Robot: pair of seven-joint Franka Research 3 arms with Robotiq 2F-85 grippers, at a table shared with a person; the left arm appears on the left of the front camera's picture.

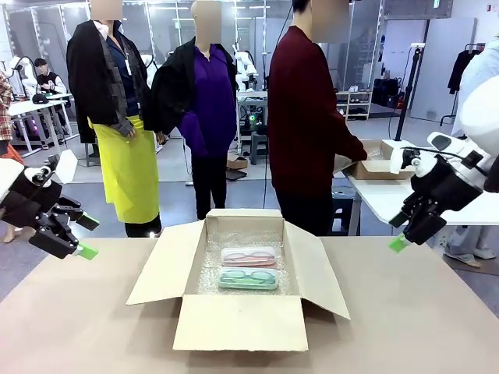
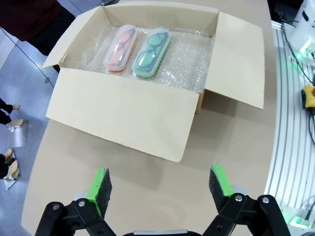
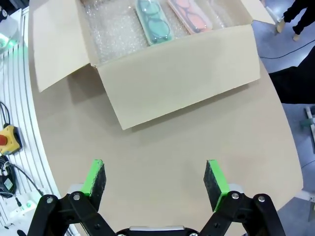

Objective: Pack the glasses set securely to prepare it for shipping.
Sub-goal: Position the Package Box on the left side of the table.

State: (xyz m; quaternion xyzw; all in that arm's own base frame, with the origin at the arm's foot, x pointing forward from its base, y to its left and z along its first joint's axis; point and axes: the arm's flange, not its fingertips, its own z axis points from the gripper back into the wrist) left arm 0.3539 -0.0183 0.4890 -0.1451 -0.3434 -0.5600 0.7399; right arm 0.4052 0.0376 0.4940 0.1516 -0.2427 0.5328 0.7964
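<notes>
Pink case (image 1: 248, 255) and green case (image 1: 248, 278) lie in the box (image 1: 242, 319), between left gripper (image 2: 158, 173) and right gripper (image 3: 154, 166), both spread wide.

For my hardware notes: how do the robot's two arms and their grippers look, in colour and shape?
The left arm and the right arm are white, with rounded segments. The left gripper and the right gripper are black two-finger linkages with bright green pads.

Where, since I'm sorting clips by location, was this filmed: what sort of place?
Probably a robotics lab or test hall, not a shipping room: a yellow emergency-stop box lies beside the table, a tripod stand rises at the back, and more workbenches stand on the open floor behind.
</notes>
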